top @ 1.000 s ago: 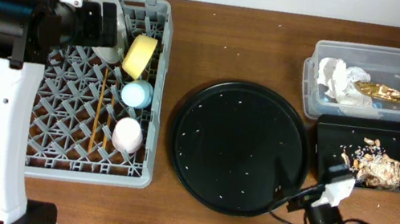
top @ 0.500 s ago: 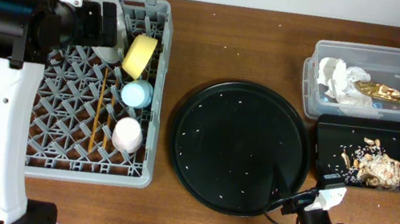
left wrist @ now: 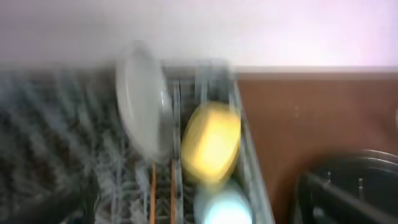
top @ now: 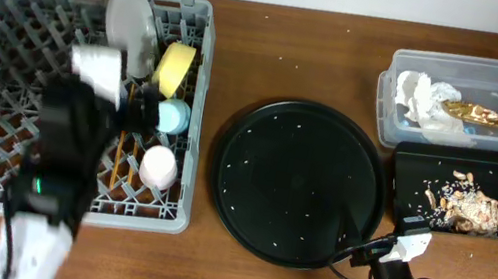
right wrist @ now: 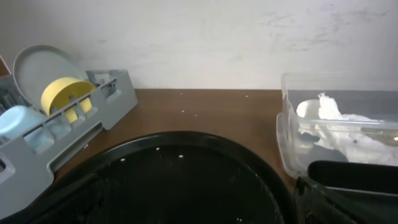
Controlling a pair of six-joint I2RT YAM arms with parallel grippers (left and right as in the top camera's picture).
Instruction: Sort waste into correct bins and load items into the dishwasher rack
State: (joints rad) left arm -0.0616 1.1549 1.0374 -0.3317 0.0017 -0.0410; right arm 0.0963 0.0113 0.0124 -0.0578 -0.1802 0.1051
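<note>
Positions are all given relative to the round black tray [top: 297,183] mid-table.

- The dishwasher rack [top: 7,8] is left of the tray, just beside it.
- Along the rack's tray-side wall, far to near: pale grey-green plate [top: 131,24] standing on edge, yellow bowl [top: 175,68] on its side, light-blue cup [top: 172,117], pink cup [top: 160,167].
- The chopsticks [top: 118,163] lie flat in the rack, on the side of the cups away from the tray, partly under the arm.
- The clear tub [top: 464,66] is right of the tray, toward the far side. It holds the white tissue [top: 423,98] at the tray-side end, with the gold foil wrapper [top: 478,114] beside it.
- The black rectangular tray [top: 410,161] is right of the round tray, on the near side of the tub. Can't tell whether the two touch. The food scraps [top: 466,204] are inside it.
- The round tray has pale specks scattered on it.
- The left arm [top: 64,154] is over the rack and heavily motion-blurred.
- The left gripper [top: 137,109] is a dark smear beside the light-blue cup, on the side away from the tray. The fingers are open; any load is unreadable, and the left wrist view is too blurred to help with that.
- The right gripper [top: 410,239] hovers at the tray's front-right, its fingers over the rim. It is open and empty. The right wrist view clearly shows the round tray between the rack and the tub.
</note>
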